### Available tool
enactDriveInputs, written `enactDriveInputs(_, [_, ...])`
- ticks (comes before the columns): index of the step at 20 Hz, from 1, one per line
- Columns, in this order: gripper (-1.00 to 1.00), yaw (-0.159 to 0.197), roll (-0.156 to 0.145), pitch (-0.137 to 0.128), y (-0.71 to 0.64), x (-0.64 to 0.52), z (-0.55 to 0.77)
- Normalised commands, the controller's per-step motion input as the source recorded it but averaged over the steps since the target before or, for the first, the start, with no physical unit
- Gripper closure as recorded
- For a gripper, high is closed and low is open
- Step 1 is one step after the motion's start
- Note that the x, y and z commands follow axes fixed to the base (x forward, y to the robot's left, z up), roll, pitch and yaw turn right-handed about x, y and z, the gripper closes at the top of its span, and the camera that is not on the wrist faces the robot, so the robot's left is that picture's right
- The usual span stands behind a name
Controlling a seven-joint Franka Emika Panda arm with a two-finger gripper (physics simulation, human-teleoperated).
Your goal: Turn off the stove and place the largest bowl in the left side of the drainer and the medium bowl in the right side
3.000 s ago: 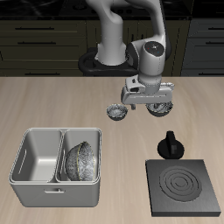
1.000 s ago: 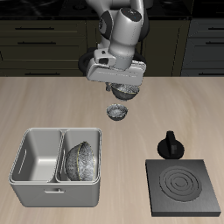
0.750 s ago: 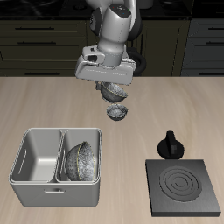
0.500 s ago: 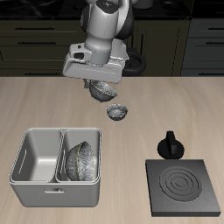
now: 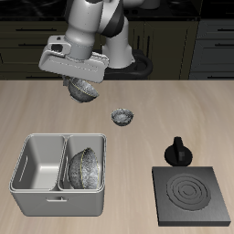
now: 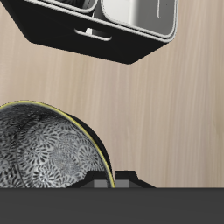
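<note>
Exterior view: medium bowl [image 5: 83, 90] above table [image 5: 192, 110]

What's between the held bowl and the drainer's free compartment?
Nothing visible. The gripper holds the medium bowl in the air behind the drainer, whose free compartment is open from above. The largest bowl fills only the other compartment, and the tiny bowl sits off the path.
</note>
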Motion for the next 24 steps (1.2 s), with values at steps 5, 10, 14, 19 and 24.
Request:
enactDriveInputs(5, [1.0,-0.044,-0.006,-0.013,-0.27,0.14,0.26])
enactDriveInputs(10, [1.0,-0.036,0.027,0.003,-0.22,0.24,0.26])
enactDriveInputs(14, [1.0,-0.055,0.058,-0.006,-0.16,0.22,0.17])
enactDriveInputs(19, [1.0,-0.069,0.082,0.001,-0.31,0.31,0.26])
enactDriveInputs(24, [1.0,-0.001,0.05,0.002,-0.22,0.23,0.15])
